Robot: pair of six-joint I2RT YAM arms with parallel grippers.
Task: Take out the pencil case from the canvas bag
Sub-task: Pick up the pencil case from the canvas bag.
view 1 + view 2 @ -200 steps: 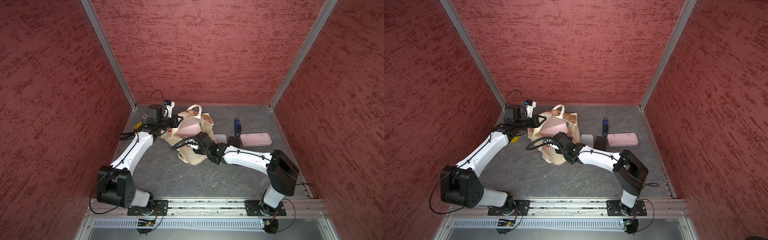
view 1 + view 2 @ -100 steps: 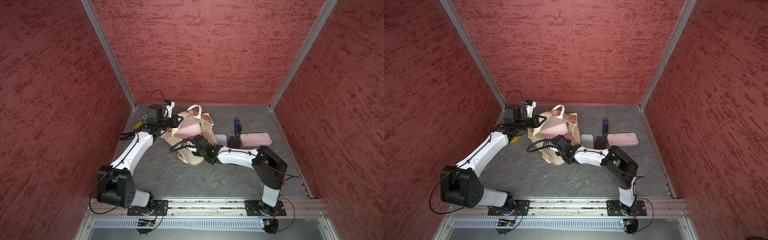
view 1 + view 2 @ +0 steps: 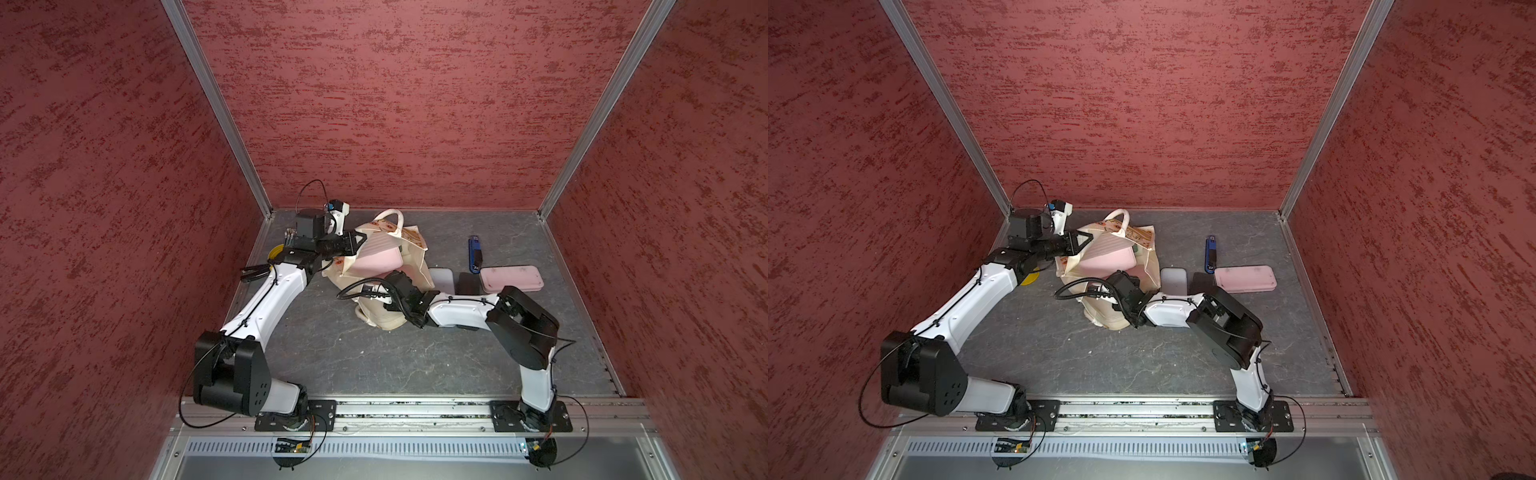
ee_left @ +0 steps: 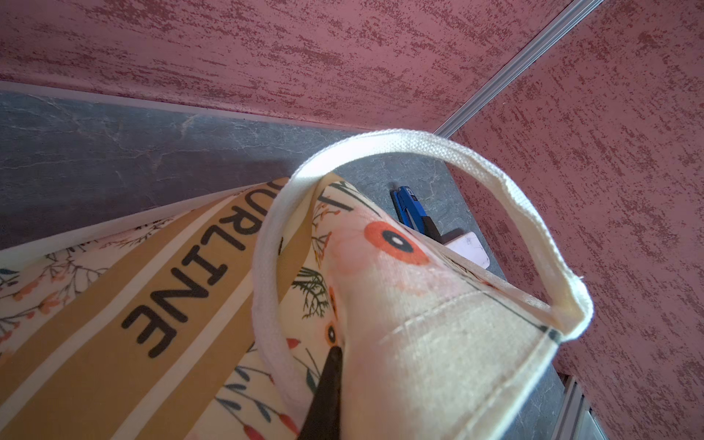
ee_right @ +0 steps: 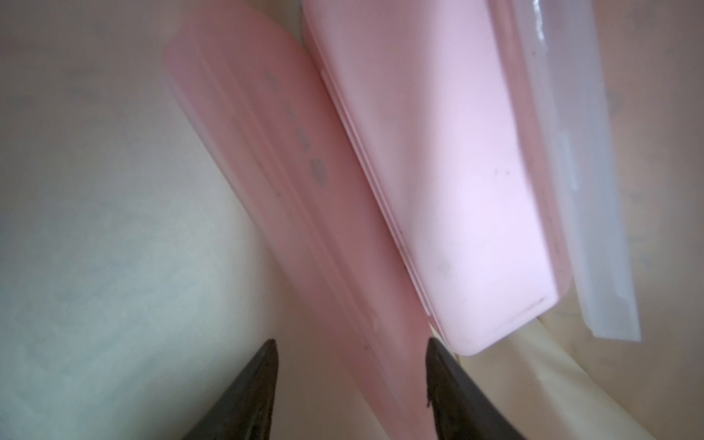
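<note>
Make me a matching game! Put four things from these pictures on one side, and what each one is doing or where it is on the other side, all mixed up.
Things
1. left gripper
2. right gripper
3. blue stapler
4. canvas bag

Places and states
A. lying on the table, outside the bag
B. open, reaching in toward the pink cases
C. mouth pulled open, pink cases inside
D. shut, pinching the bag's rim

Right pairs: 1-D, 2-B, 3-A, 4-C
</note>
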